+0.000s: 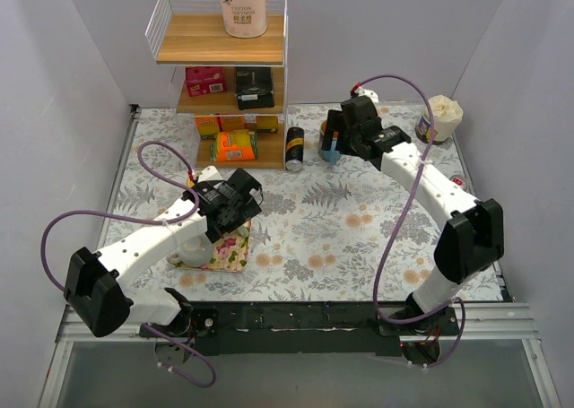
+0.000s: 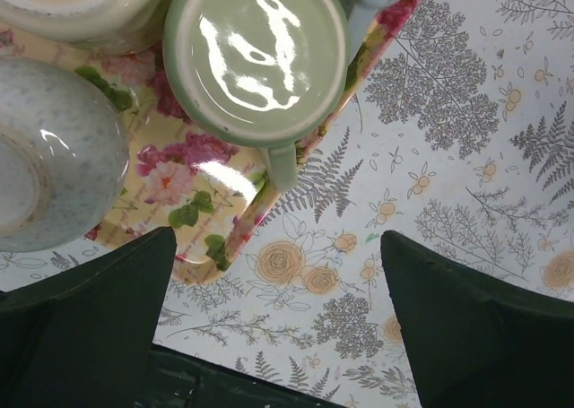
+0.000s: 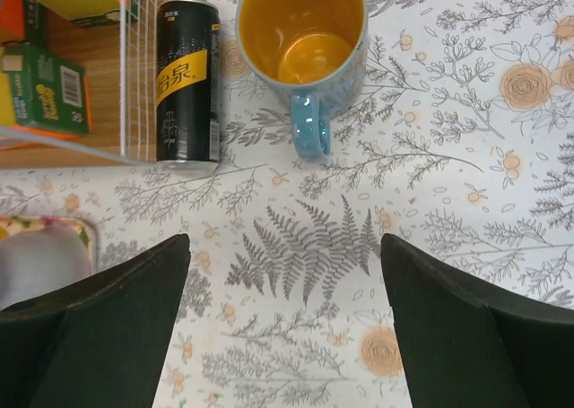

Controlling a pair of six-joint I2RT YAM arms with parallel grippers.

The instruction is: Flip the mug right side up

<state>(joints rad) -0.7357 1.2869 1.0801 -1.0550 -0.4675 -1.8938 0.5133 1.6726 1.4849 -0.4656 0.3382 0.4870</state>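
Note:
A pale green mug stands bottom up on a floral tray, its handle pointing toward my left gripper. That gripper is open and empty, hovering over the tray's edge. A blue mug with a yellow inside stands upright on the table by a black can. My right gripper is open and empty, just short of the blue mug's handle; the top view shows it over that mug.
The tray also holds an upturned grey cup, a cream cup and a blue-grey mug handle. A wire shelf with boxes and a paper roll stands at the back. A white-topped cup is at back right.

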